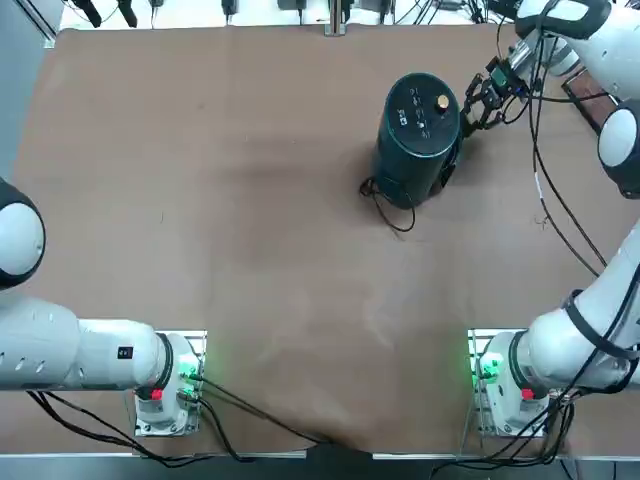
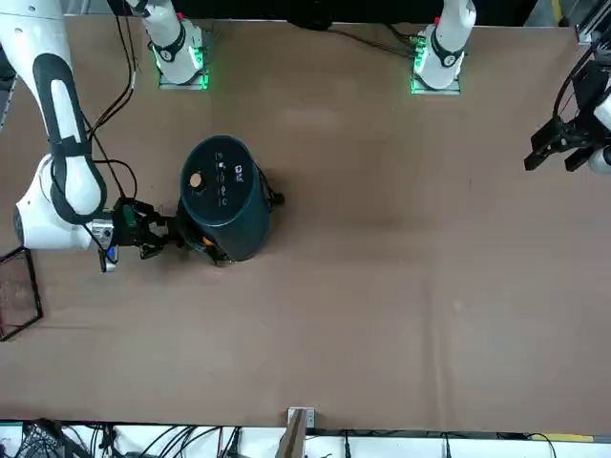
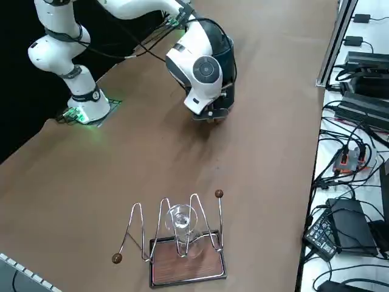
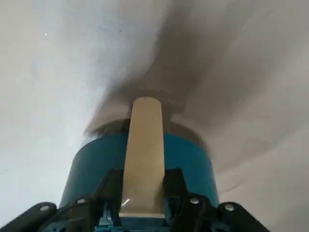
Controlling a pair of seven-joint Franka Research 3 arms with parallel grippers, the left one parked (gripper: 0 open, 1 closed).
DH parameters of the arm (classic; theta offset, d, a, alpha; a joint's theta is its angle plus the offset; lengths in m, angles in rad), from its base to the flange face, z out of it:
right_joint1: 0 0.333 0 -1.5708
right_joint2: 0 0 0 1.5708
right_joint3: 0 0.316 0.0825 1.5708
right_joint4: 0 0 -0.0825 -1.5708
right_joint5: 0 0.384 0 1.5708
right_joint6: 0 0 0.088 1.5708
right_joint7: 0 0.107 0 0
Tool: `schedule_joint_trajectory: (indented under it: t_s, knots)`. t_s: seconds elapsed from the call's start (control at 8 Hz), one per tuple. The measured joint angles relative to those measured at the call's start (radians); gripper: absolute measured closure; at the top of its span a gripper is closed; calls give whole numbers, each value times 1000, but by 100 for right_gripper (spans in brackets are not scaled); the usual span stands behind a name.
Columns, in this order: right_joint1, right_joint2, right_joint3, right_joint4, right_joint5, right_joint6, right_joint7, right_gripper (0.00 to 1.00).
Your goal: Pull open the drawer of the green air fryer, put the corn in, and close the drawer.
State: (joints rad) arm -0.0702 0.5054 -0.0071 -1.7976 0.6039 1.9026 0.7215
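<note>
right gripper (image 4: 145,191): clamped on the drawer handle (image 4: 144,154), fingers on both sides of it
green air fryer (image 1: 418,135): upright on the table (image 1: 220,220)

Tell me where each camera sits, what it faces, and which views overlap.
Top: overhead; table, both arm bases, air fryer.
Front: across the table, facing the robot; right gripper at the fryer's side.
Right side: raised, diagonal; right arm hides most of the fryer; wire rack near.
Wrist: fingers shut on a pale handle.
All four show the fryer.
</note>
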Motion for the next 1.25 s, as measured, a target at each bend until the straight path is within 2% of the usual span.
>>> schedule_joint_trajectory:
  t_s: [1.25]
  knots:
    - [6,-3,-6,1,5,-5,61,54]
